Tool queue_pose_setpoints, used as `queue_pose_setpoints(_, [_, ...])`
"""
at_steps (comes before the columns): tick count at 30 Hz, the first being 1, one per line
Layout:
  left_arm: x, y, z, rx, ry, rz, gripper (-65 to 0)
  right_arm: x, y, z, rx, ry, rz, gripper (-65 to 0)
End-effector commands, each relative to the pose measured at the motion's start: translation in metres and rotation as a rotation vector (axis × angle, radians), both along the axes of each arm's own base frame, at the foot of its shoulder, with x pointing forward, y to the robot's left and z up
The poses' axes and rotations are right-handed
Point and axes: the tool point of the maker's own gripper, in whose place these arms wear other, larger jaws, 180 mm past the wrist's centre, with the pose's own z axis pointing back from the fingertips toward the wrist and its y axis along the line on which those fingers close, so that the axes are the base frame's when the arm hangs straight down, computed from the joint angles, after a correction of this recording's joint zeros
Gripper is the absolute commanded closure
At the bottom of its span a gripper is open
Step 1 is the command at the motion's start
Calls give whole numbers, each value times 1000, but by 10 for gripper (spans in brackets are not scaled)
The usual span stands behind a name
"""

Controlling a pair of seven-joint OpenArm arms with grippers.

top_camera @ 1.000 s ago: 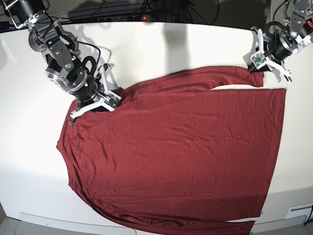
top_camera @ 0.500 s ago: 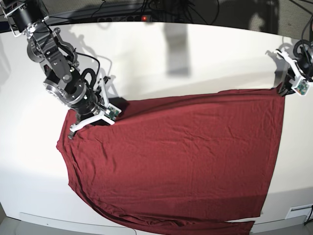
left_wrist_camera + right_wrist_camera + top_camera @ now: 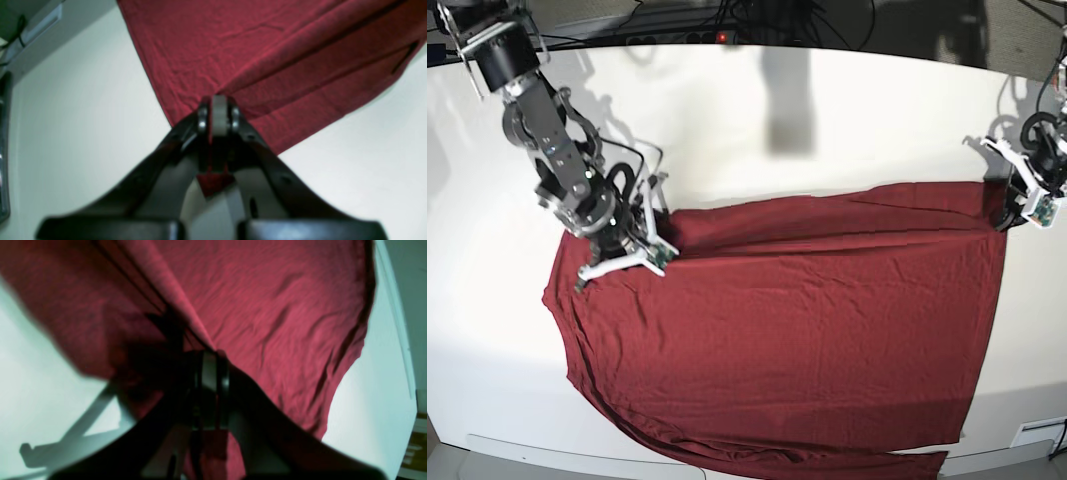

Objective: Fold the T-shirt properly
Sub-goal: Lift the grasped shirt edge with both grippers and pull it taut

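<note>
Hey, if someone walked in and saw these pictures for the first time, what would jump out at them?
A big dark red shirt spread across the white table, covering most of its near half. Next, the two black arms pinching its far edge: the right tool at one corner, the left tool at the other.

one t-shirt point(image 3: 787, 320), two pincers point(image 3: 632, 252) point(image 3: 1012, 212), one table point(image 3: 847, 120)

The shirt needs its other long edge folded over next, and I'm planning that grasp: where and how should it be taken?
Judging by how it lies, take the shirt at the two ends of its near edge, which hangs slightly over the table front. Come in low from the front so a claw finger can slide under the thin fabric. Both claws, left and right, are shut on the far edge.
</note>
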Motion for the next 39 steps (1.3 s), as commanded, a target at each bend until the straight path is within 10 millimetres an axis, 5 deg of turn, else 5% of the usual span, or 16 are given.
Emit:
queue_pose_setpoints(1, [11,9,15,10,-49,10,0,17,-3,17,3,-58,-9,0])
queue_pose_setpoints(16, [23,31,-4,-22,-23,91,0,28,2,14,40,-35,-18,0])
queue_pose_setpoints(17, [24,31,-4,-22,-24,91,-44,28,2,14,40,-35,-18,0])
queue_pose_setpoints(20, [25,31,-1,-26,-40,91,-220,28,1,14,39,-36,-19,-184])
queue_pose_setpoints(22, [27,37,1,-13,-55,121,-239,28,1,15,39,-36,-20,-260])
queue_pose_setpoints(32, [21,44,-11,-12,22,164,-238,28,6,21,54,-41,-21,-264])
queue_pose_setpoints(39, [-5,28,-35,40,199,48,-236,26,10,45,92,-40,-35,-264])
